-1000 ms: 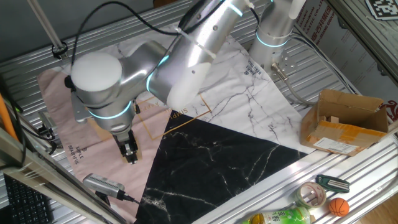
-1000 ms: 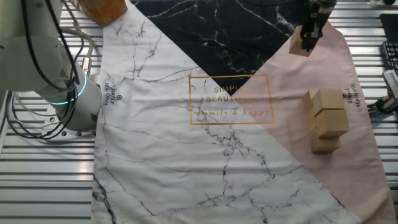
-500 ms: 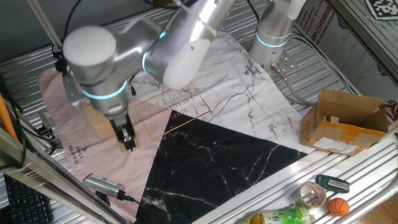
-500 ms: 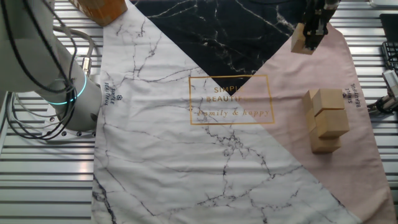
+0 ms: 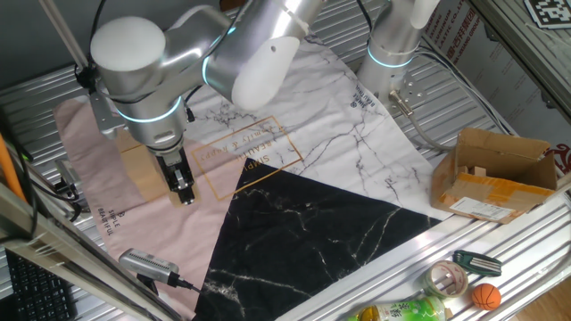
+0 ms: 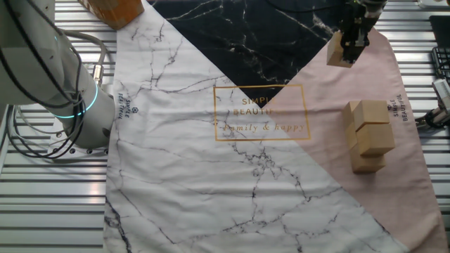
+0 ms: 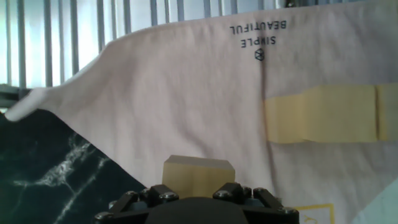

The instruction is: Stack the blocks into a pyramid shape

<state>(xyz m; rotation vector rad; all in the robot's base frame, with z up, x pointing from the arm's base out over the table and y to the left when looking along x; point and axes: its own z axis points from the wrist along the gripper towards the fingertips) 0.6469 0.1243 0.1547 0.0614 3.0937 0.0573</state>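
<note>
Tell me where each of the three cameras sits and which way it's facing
One fixed view: high beside the table, looking down across the cloth; arm fills the upper left, cardboard box at right.
The other fixed view: overhead, opposite side; robot base at left, gripper at top.
Hand view: on the hand, looking along the fingers at the held block.
Shared: held block, block stack.

In the hand view my gripper (image 7: 198,194) is cut off by the bottom edge, and its housing hides the lower part of the block (image 7: 199,175) between my fingers. The stacked blocks (image 7: 329,114) run off the right edge there, so I cannot count them. In one fixed view my own arm (image 5: 143,80) covers part of that stack. In the other fixed view my arm leaves at the top edge.
</note>
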